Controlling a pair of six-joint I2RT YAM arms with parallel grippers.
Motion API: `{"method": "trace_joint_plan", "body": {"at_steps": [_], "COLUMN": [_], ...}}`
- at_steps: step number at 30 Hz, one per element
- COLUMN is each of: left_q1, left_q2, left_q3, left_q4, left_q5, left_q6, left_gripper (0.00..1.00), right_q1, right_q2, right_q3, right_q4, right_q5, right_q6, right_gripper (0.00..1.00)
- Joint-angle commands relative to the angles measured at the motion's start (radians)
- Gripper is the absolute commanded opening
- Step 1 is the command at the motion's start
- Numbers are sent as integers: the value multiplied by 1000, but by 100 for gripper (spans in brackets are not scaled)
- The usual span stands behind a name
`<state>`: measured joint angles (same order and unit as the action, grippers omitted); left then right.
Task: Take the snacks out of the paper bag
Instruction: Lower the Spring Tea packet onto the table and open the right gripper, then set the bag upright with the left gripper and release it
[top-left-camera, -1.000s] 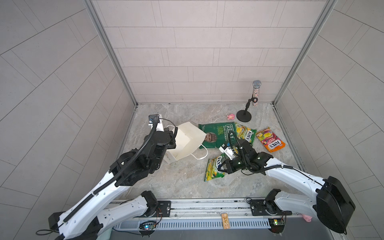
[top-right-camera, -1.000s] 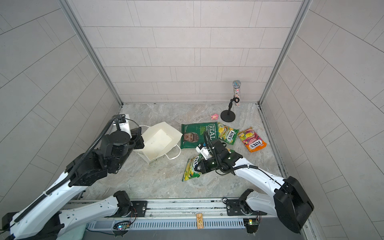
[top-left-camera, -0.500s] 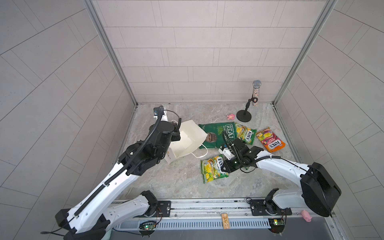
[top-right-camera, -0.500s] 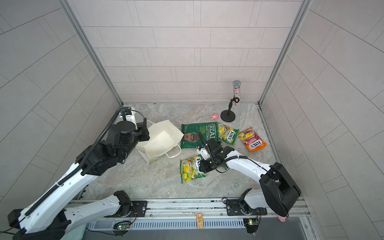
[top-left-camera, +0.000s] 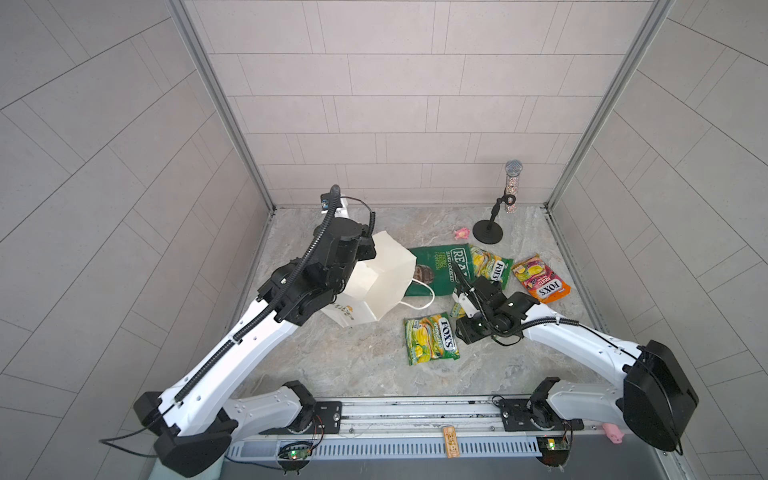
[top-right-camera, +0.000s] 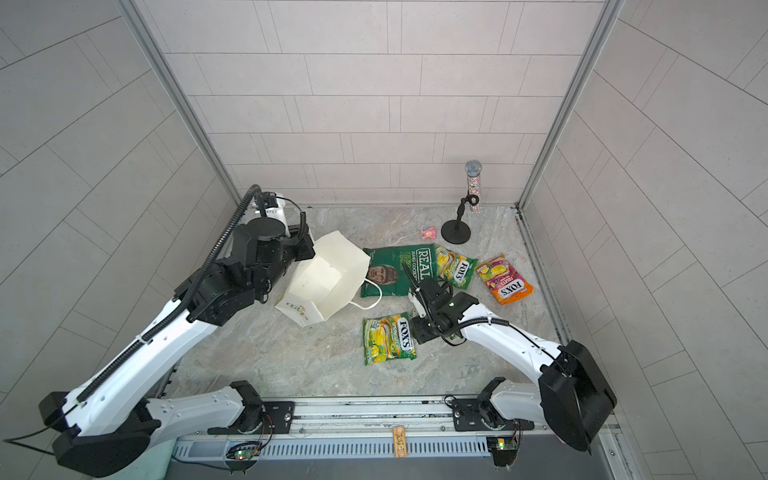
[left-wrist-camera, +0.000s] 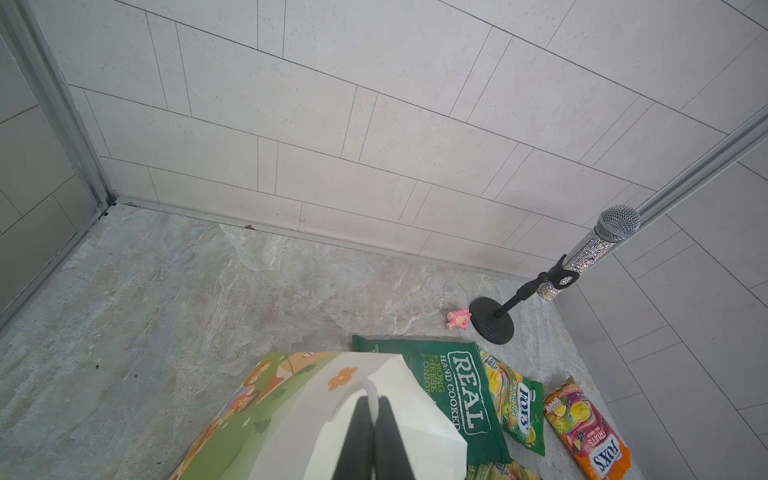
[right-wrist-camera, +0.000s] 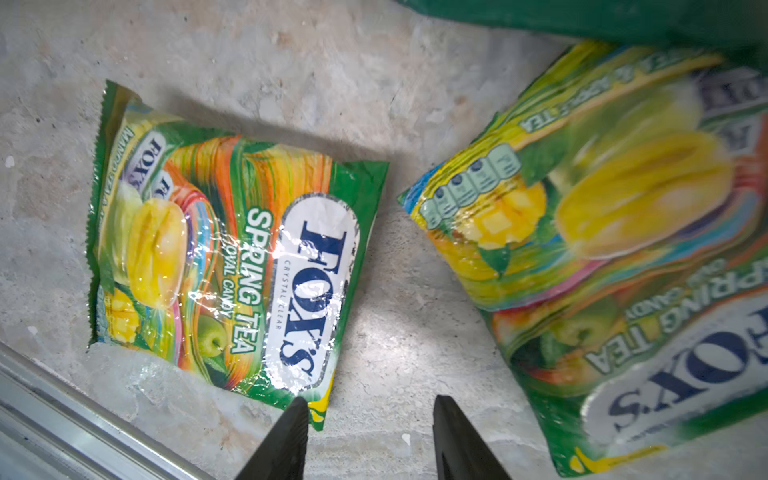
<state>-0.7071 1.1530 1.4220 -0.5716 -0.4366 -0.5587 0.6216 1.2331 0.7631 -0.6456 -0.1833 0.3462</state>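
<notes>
Right tool (right-wrist-camera: 370, 401) released FOX'S packet (right-wrist-camera: 224, 266) | neighbouring packet (right-wrist-camera: 602, 249) blurred, cut off

floor (top-left-camera: 332, 365) front-left open; snacks (top-left-camera: 432, 340) crowd right; mic stand (top-left-camera: 488, 237) blocks back-right corner.

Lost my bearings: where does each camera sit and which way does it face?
Top views: high at the front, looking down toward the back wall; both arms and the paper bag show.
Left wrist: on the left arm, facing the microphone stand past the left gripper, shut on the paper bag.
Right wrist: on the right arm, facing the floor; open right gripper near the front FOX'S packet.
Shared: that packet also shows in both top views.
</notes>
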Motion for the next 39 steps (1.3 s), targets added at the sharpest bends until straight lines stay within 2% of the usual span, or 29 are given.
{"method": "trace_joint_plan", "body": {"at_steps": [1,7,21,28,34,39], "left_q1": [22,53,84,95,216,340], "left_q2": [20,52,155,153,82,2], "left_q3": [44,41,138,131,-27,-135], "left_q4": [50,100,162,165,201,166], "left_q5": [22,50,243,257,375,459], "left_q6": [-37,-94,-219,-239,-307,-301], "left_gripper": [0,0,0,0,0,0], "right_q1": [0,-3,-5,-6,-6,-6], "right_q2": [-19,-12,-12,-15,-18,-12], "right_q3": [8,8,8,6,15,22], "right_q4": [-42,-47,-57,-64,-71,-76], "right_q5": [75,66,79,82,83,87], "right_q6": [3,6,7,8,5,5], "right_gripper": [51,52,52,52,52,52]}}
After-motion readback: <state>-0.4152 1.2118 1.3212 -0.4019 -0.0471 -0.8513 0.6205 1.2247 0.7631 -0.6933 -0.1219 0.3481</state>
